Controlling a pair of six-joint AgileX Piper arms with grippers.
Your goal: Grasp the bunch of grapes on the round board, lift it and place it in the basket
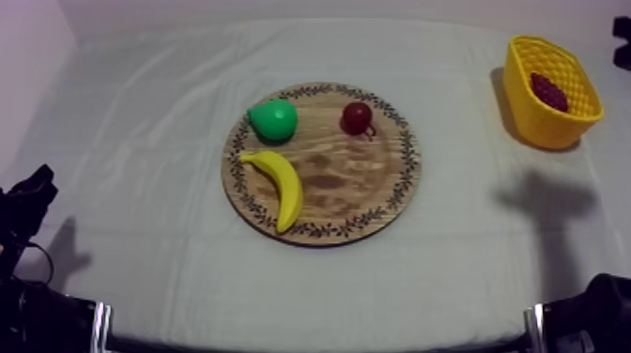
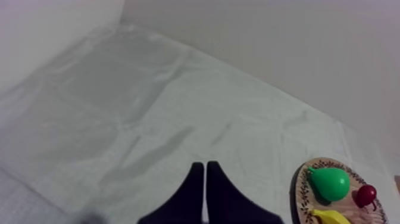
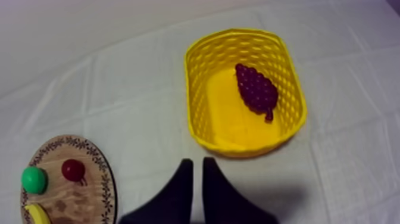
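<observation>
We find the bunch of grapes (image 3: 257, 90) off the wooden board (image 1: 357, 178). It lies inside the yellow basket (image 3: 238, 33), against the basket wall that faces away from the board. The basket stands upright on the tabletop (image 1: 141, 141), well apart from the board, out past the edge nearest the small red fruit (image 1: 357, 117).

Three toy fruits rest on the board. The pear (image 1: 273, 119) and the small red fruit sit side by side on the half farther from the arms, apart from one another. The banana (image 1: 282, 183) lies on the nearer half, just below the pear and close to the patterned rim.

Our right gripper (image 3: 194, 161) hangs out past the basket, on the side away from the board. Its two black fingers are drawn together into a narrow wedge with nothing in them. Our left gripper (image 2: 205, 164) is well apart from the board, out on the pear's side, over bare cloth. Its fingers too are pressed together and hold nothing.
</observation>
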